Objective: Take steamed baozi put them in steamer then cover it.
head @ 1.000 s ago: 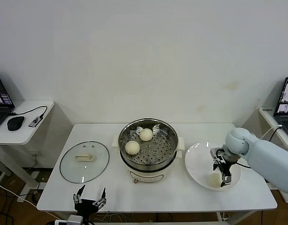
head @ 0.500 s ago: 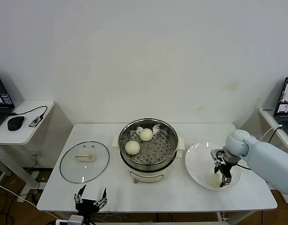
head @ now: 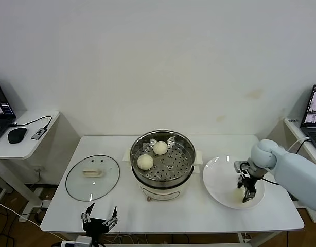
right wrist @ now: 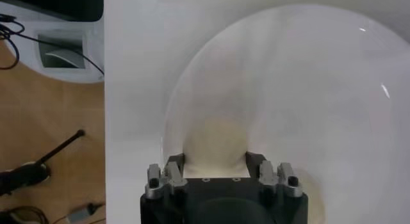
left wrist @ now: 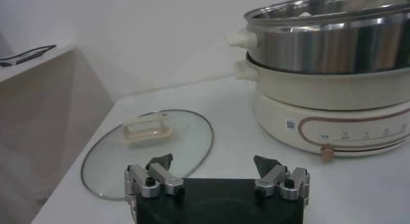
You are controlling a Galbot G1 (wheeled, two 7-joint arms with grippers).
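Two baozi point(head: 145, 161) already on the perforated tray inside the steamer point(head: 186, 145), one at the left of the tray, the other point(head: 159, 147) toward its back edge. A third baozi point(right wrist: 218, 144) out on the white plate point(head: 215, 176), just right of the steamer, now pinched between the jaws of the right gripper point(head: 245, 193), which a second ago stood wide over it and have since closed in against its sides. By the look of it, grasp made and lift not yet begun: bun low on the plate, nothing raised. Next call likely a straight lift, then a carry leftward over the steamer's tall steel rim, the one real obstacle on that short path; soft dough apt to dent or slip under a hard squeeze. Left of the steamer, flat on the table point(head: 199, 216), the glass lid point(head: 92, 177), waiting for the covering step. Well in front of the lid, near the table's front edge, the left gripper point(head: 99, 216), idle, jaws spread wide and empty.
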